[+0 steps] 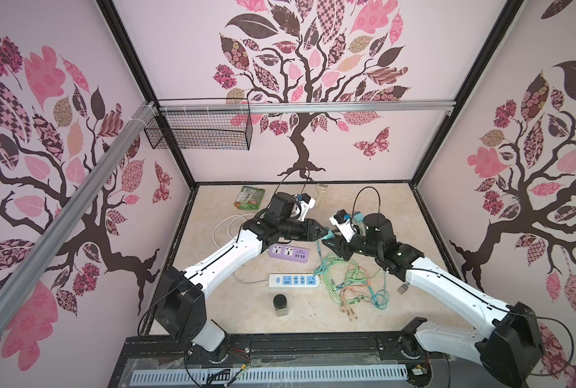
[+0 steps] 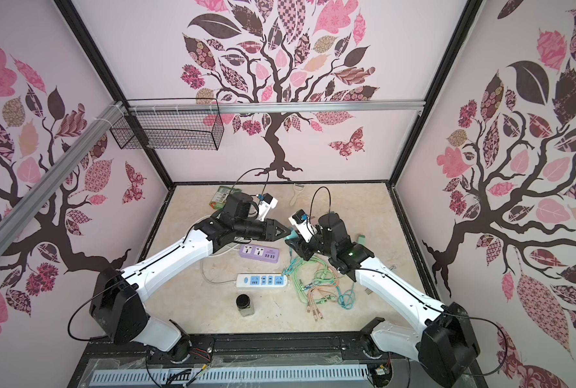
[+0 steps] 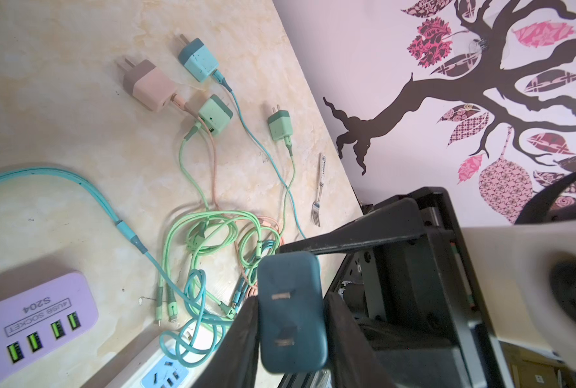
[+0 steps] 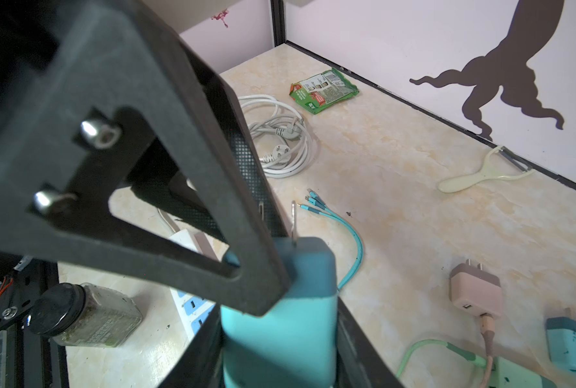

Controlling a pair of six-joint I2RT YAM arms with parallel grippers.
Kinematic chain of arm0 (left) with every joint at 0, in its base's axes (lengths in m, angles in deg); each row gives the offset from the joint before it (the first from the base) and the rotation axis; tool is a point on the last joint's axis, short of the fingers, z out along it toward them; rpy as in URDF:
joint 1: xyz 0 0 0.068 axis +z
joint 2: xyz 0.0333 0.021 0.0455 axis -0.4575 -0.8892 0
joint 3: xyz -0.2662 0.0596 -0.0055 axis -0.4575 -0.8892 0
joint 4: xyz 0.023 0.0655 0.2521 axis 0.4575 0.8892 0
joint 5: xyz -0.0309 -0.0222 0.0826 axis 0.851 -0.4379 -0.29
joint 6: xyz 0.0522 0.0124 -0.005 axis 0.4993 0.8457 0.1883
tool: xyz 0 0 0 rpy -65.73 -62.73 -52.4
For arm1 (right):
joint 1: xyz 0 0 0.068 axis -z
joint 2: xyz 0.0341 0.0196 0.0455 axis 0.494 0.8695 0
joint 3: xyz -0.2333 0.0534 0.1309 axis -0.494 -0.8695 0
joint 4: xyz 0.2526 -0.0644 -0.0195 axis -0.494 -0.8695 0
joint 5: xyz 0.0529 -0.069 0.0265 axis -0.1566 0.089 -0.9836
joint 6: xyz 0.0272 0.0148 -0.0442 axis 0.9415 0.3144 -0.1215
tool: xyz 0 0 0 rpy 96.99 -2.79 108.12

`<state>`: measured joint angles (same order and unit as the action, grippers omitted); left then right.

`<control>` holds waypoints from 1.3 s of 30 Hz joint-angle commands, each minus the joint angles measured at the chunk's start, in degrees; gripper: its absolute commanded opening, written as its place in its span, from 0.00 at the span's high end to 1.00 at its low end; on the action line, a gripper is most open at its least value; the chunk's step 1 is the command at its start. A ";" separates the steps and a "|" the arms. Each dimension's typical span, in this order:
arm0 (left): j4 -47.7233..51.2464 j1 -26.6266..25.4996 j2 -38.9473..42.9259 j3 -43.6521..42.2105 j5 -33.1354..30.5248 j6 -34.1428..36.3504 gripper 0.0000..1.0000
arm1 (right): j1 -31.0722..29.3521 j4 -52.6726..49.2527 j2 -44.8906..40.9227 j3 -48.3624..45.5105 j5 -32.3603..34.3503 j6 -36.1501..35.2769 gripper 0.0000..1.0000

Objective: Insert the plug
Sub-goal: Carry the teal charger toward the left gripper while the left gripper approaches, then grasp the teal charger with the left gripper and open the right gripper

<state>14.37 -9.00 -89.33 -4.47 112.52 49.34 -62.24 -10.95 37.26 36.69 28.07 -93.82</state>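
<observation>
Shows teal charger plug (image 3: 291,312) clamped by both left gripper (image 3: 293,299) and right gripper (image 4: 276,336), jaws narrow, prongs facing left wrist camera, at two o'clock from purple power strip (image 1: 288,252).

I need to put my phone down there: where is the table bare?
Bare marble: at the back, between the green packet and the peeler; at the front, between the jar and the cable tangle, down to the table edge. Crowded: the middle, around the purple strip and the white strip.

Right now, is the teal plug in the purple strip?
No, the teal plug is held in the air, prongs bare, apart from the purple strip.
</observation>
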 commanded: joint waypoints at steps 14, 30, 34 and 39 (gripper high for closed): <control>-3.55 -0.07 -1.15 1.28 3.67 -1.17 0.87 | -0.58 1.71 -4.17 -0.82 5.19 1.80 0.47; -15.52 -0.12 1.32 -3.05 2.06 -4.22 1.00 | -0.60 1.56 -18.08 -4.96 2.07 23.22 0.34; -21.45 -0.08 3.00 -5.74 0.99 -6.82 1.00 | -0.58 8.56 -21.94 -9.09 -4.17 29.31 0.35; -32.52 -0.07 5.79 -10.52 -0.54 -10.46 1.00 | -0.58 21.49 -25.88 -16.52 -7.82 37.35 0.35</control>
<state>-7.62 -8.94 -86.03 -12.27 113.11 41.78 -62.70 0.94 12.82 22.14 24.57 -63.68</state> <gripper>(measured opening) 0.278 0.650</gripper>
